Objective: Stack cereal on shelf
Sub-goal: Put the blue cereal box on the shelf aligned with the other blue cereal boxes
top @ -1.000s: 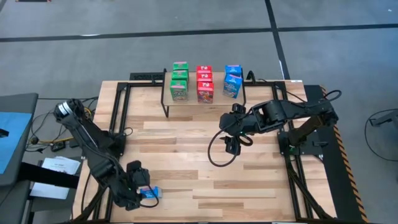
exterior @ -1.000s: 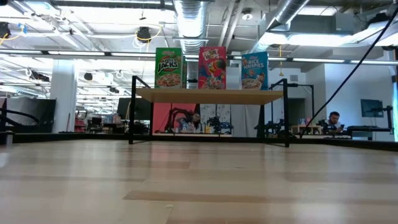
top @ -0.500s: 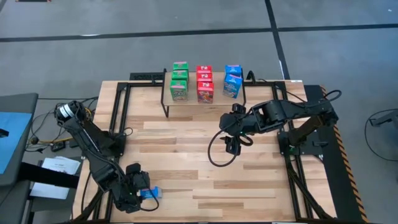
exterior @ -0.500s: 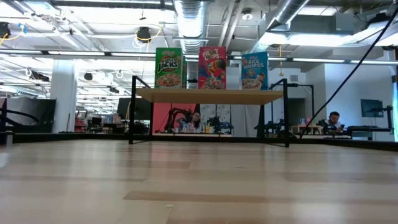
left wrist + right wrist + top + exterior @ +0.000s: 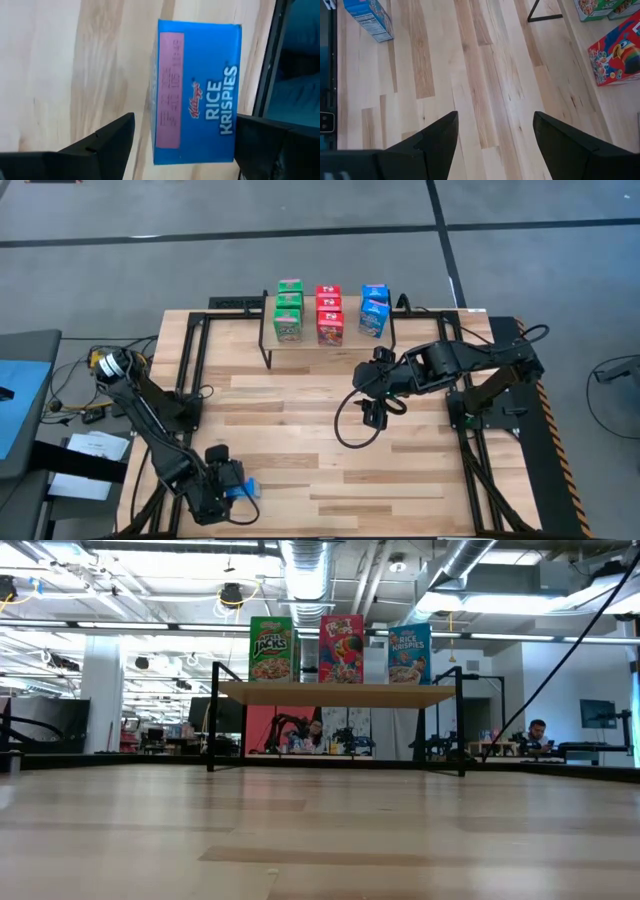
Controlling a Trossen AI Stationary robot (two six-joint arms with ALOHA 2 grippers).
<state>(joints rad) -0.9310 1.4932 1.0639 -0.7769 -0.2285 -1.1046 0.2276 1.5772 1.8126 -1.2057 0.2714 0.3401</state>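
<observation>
My left gripper (image 5: 238,489) sits at the near left corner of the table (image 5: 300,450), jaws spread wide on either side of a blue box (image 5: 196,92) standing upright on the wood. The wrist view shows a gap between one finger and the box, so nothing is clamped; it also lets me read "Rice Krispies" on the top, which the high view reduces to a blue sliver beside the gripper. The low view misses this corner altogether.

My right gripper (image 5: 372,416) hangs over the middle of the table, right of centre, fingers apart and holding nothing; its wrist view looks past them at bare planks, with the blue box far off.

At the far edge stands the shelf (image 5: 330,340). From above I count eight boxes on it: three green (image 5: 288,326), three red (image 5: 329,327), two blue (image 5: 372,320). The low view shows only the front box of each colour. Behind it is a workshop with a seated person (image 5: 537,733).
</observation>
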